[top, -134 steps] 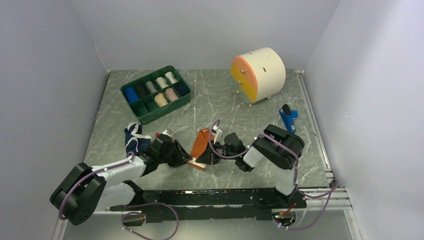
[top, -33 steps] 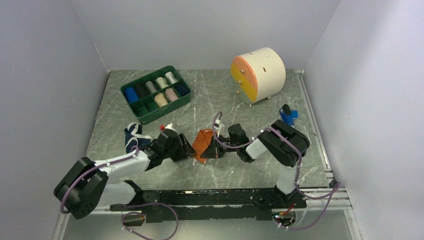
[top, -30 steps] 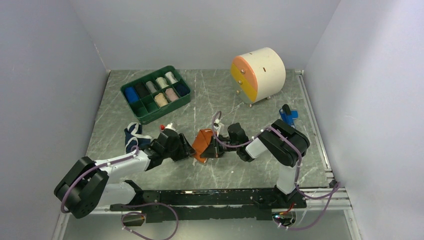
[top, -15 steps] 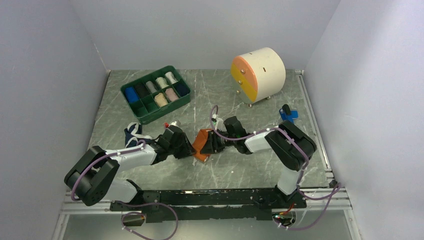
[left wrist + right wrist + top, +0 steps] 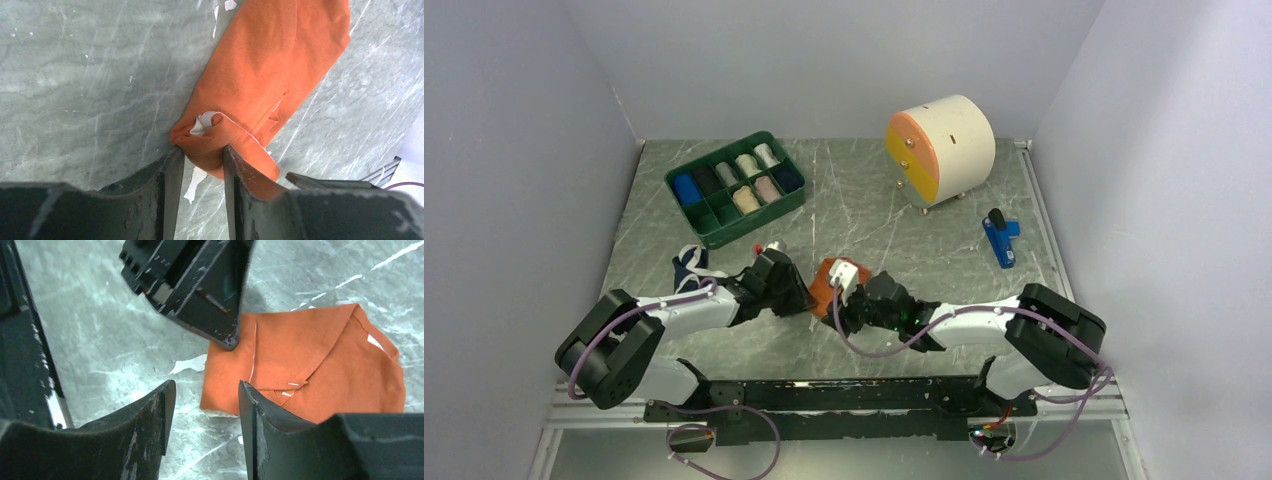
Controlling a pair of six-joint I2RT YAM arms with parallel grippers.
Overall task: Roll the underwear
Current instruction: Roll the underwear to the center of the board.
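Note:
The orange-rust underwear point(image 5: 824, 283) lies folded on the grey marble table between my two grippers. My left gripper point(image 5: 806, 300) is at its left edge, and in the left wrist view the jaws point(image 5: 202, 157) are part open around a bunched corner of the orange underwear point(image 5: 265, 65), where a bit of cream lining shows. My right gripper point(image 5: 840, 316) is just in front of the cloth. In the right wrist view it point(image 5: 205, 395) is open and empty at the cloth's near corner point(image 5: 310, 360). The navy underwear point(image 5: 686, 270) lies crumpled to the left, beside my left arm.
A green divided tray point(image 5: 696, 225) holding several cloth rolls stands at the back left. A round cream drawer unit point(image 5: 944, 148) with an orange and yellow front stands at the back right. A small blue object point(image 5: 999, 238) lies at the right.
My right gripper has let go of the orange underwear and swung from its right side round to its near side. The cloth still lies on the table. My left gripper stays on it.

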